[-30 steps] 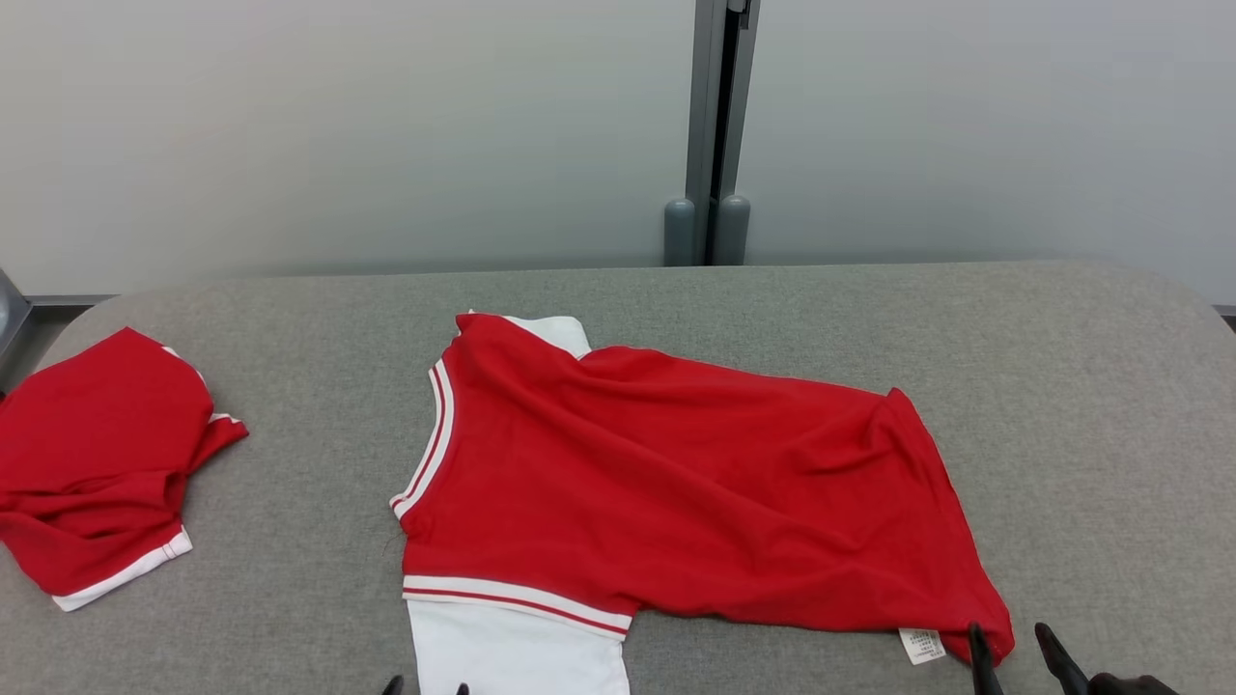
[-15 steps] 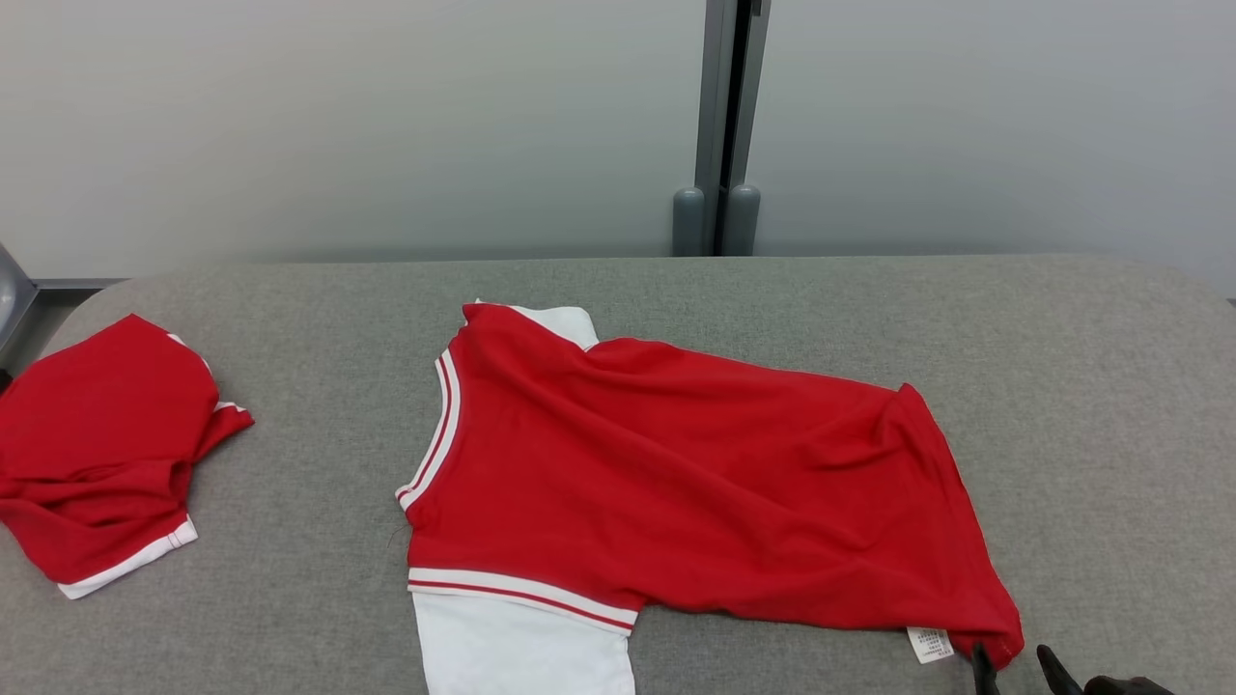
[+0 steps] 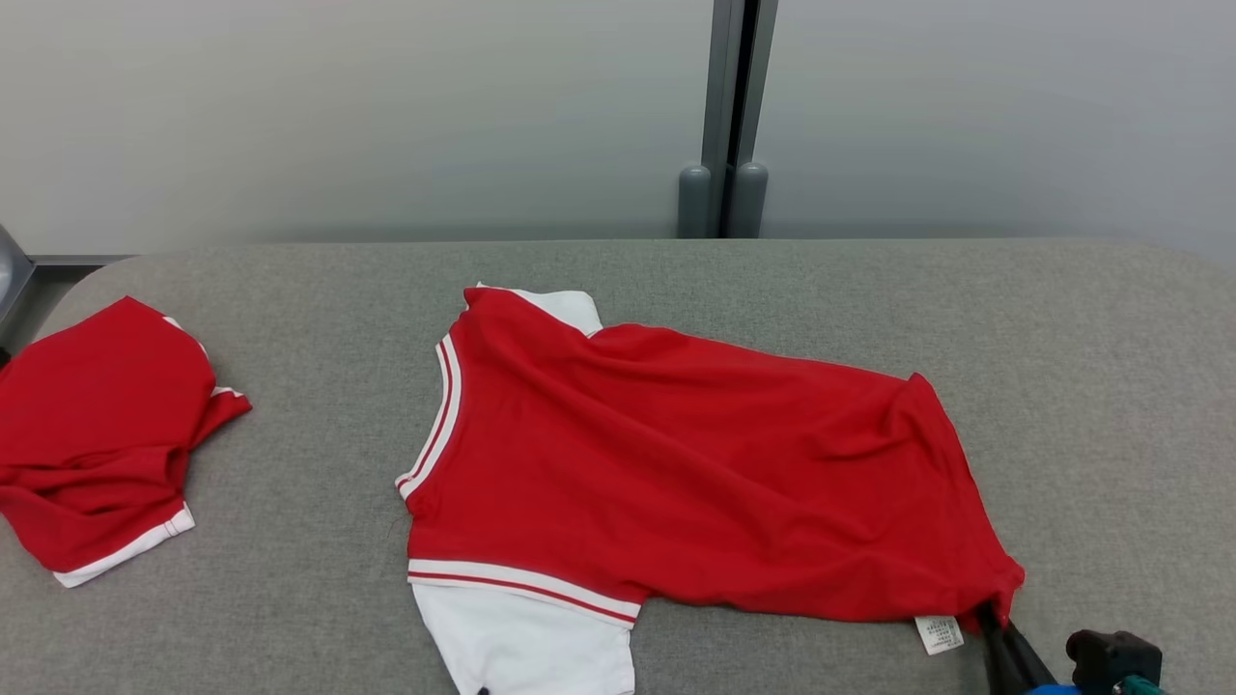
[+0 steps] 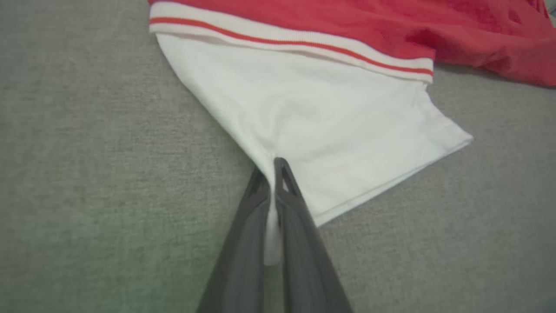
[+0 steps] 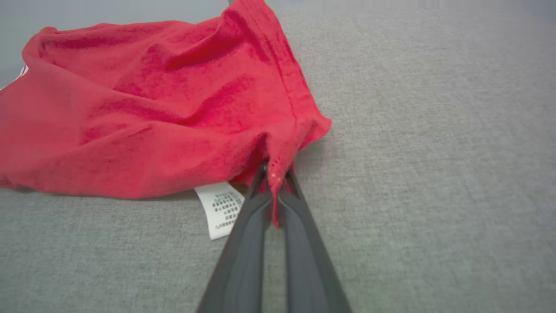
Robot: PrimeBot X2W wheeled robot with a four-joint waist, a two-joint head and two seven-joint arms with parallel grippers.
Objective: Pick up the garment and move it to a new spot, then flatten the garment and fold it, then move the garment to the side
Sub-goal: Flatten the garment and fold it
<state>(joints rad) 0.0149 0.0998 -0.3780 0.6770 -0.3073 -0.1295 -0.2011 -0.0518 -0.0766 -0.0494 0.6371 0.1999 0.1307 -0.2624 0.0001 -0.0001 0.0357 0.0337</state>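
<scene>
Clamping my left pincer (image 4: 272, 168) fully closed on the white sleeve (image 4: 339, 126) edge; my right pincer (image 5: 276, 173) is closed on the red shirt (image 5: 152, 113) hem corner. Shirt spreads ahead of both on the worktop (image 5: 434, 174).

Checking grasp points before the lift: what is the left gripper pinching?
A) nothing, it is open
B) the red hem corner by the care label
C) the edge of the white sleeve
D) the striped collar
C: the left wrist view shows the left gripper shut on the edge of the white sleeve, while the right gripper holds the red hem corner.
</scene>
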